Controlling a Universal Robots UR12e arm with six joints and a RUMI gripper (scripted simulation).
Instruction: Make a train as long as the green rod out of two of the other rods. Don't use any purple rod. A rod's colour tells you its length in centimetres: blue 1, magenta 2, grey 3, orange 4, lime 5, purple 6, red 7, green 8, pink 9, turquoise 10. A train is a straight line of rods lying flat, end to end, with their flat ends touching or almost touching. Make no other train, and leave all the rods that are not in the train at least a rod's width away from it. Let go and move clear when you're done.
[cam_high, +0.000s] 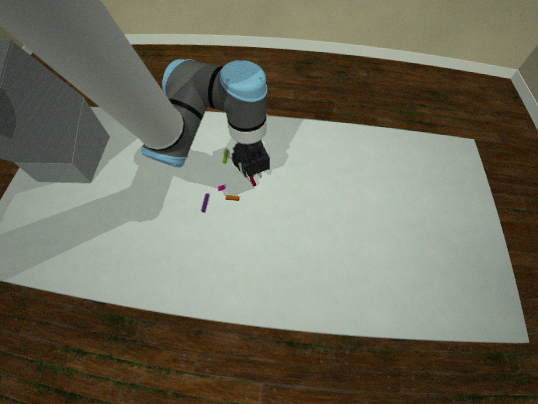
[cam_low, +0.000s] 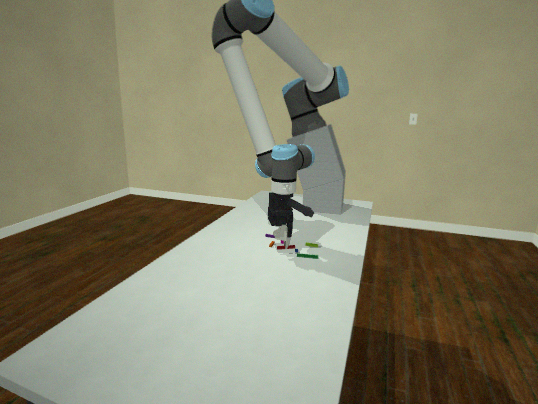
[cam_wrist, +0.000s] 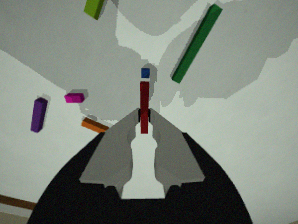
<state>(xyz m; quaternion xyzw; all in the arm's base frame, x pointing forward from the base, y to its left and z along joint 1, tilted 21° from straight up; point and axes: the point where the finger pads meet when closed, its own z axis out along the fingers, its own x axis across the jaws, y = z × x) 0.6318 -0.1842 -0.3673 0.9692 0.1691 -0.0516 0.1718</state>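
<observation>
My gripper (cam_high: 252, 176) (cam_low: 286, 245) (cam_wrist: 144, 109) is shut on the red rod (cam_high: 253, 182) (cam_low: 292, 247) (cam_wrist: 144, 95), gripping it near its rear half in the wrist view. The red rod is level, at or just above the table; the exact height is unclear. The small blue rod (cam_low: 296, 251) (cam_wrist: 145, 73) lies just beyond the red rod's far end, roughly in line with it, with a narrow light gap showing between them. The green rod (cam_low: 307, 256) (cam_wrist: 197, 44) lies slanted to the right in the wrist view. The top view hides the blue and green rods behind the gripper.
A lime rod (cam_high: 226, 156) (cam_low: 313, 245) (cam_wrist: 94, 8) lies apart at the wrist view's top left. A magenta rod (cam_high: 221, 188) (cam_wrist: 74, 98), an orange rod (cam_high: 232, 198) (cam_low: 272, 244) (cam_wrist: 94, 125) and a purple rod (cam_high: 205, 203) (cam_low: 270, 235) (cam_wrist: 39, 115) lie to the left there.
</observation>
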